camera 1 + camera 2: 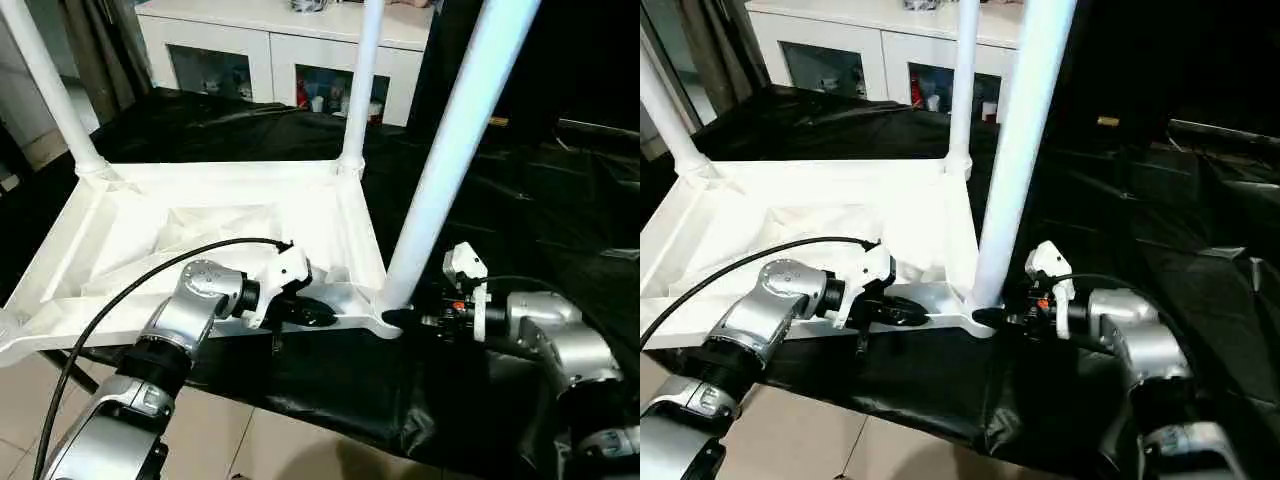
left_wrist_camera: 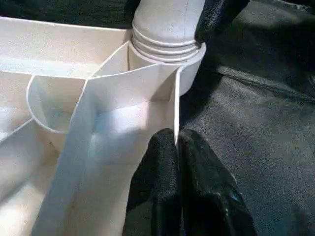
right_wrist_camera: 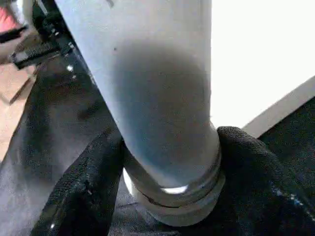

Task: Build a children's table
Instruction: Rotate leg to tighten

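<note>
The children's table lies upside down: its white ribbed tabletop point(image 1: 200, 200) rests on a black sheet with three white legs standing in corner sockets. The near right leg point(image 1: 455, 150) rises steeply from the front right socket. My left gripper point(image 1: 318, 317) is shut on the tabletop's thin front rim point(image 2: 176, 113), just left of that socket. My right gripper point(image 1: 400, 318) reaches in from the right. Its black fingers point(image 3: 83, 191) sit on either side of the leg's base point(image 3: 157, 98) and press against it.
A black sheet point(image 1: 520, 200) covers the work surface, with tiled floor point(image 1: 270, 440) below its front edge. A white glass-doored cabinet point(image 1: 280, 50) stands behind. A black cable point(image 1: 120, 300) arcs over my left forearm. Two more legs point(image 1: 362, 80) point(image 1: 50, 90) stand at the far corners.
</note>
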Controlling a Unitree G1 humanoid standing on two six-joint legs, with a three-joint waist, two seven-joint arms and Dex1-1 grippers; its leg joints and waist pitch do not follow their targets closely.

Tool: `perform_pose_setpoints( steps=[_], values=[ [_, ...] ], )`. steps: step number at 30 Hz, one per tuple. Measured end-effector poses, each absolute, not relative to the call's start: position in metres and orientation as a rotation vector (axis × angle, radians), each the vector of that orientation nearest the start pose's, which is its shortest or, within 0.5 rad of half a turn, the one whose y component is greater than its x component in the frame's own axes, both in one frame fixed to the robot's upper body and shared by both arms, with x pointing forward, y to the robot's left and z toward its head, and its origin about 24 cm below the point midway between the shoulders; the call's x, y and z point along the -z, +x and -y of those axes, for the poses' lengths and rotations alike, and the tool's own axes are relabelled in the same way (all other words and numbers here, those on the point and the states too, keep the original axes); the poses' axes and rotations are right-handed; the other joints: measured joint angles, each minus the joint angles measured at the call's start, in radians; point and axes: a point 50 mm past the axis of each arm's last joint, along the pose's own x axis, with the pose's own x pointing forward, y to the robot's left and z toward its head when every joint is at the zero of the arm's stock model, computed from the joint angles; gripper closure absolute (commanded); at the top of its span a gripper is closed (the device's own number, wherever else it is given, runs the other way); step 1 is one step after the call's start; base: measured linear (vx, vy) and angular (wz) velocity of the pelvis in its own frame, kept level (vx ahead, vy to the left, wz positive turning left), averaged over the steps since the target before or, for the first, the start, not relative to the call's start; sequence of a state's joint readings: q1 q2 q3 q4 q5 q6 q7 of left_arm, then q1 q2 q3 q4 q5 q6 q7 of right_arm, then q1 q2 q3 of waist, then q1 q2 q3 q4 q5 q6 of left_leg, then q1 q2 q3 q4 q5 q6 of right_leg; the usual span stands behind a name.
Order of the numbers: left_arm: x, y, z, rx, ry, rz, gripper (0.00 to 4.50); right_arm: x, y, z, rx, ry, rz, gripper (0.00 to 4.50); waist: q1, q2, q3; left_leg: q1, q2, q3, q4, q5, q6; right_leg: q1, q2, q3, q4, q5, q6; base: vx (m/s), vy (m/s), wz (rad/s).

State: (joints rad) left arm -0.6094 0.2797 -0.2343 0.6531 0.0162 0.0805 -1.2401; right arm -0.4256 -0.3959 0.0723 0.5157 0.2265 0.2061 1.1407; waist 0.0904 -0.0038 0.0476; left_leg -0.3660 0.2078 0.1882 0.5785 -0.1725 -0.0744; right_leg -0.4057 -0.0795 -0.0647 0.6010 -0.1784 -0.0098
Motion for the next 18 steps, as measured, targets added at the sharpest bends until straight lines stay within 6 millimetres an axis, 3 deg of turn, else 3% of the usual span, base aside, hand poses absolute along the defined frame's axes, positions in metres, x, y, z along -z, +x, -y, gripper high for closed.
perform_pose_setpoints(
  steps=[5, 10, 16, 18],
  values=[
    [-0.045, 0.324, -0.106, 1.268, 0.308, -0.393, 4.50, -0.034, 0.309, 0.167, -0.911, 0.039, -0.347, 1.86, -0.010, -0.002, 0.000, 0.004, 0.000, 0.000, 0.001, -0.001, -0.002, 0.002, 0.000, 0.001, 0.000, -0.001, 0.003, 0.000, 0.000, 0.00],
    [-0.041, 0.336, -0.076, 1.086, 0.301, -0.382, 4.50, -0.029, 0.326, 0.150, -0.561, 0.083, -0.317, 1.86, -0.019, -0.001, -0.001, 0.011, -0.002, -0.001, 0.000, -0.001, -0.002, 0.009, -0.002, 0.000, -0.003, -0.002, 0.005, 0.000, 0.000, 0.00],
    [-0.040, 0.339, -0.069, 1.061, 0.312, -0.374, 4.50, -0.028, 0.328, 0.147, -0.499, 0.075, -0.294, 1.86, -0.017, 0.003, -0.001, 0.010, -0.003, -0.001, -0.003, -0.001, -0.002, 0.010, -0.002, 0.000, -0.008, -0.002, 0.005, 0.000, 0.000, 0.00],
    [-0.040, 0.339, -0.069, 1.064, 0.314, -0.371, 4.50, -0.028, 0.328, 0.147, -0.498, 0.075, -0.285, 1.31, -0.017, 0.004, -0.001, 0.010, -0.003, -0.001, -0.003, -0.001, -0.002, 0.010, -0.002, 0.000, -0.008, -0.002, 0.005, 0.000, 0.000, 0.00]
  ],
)
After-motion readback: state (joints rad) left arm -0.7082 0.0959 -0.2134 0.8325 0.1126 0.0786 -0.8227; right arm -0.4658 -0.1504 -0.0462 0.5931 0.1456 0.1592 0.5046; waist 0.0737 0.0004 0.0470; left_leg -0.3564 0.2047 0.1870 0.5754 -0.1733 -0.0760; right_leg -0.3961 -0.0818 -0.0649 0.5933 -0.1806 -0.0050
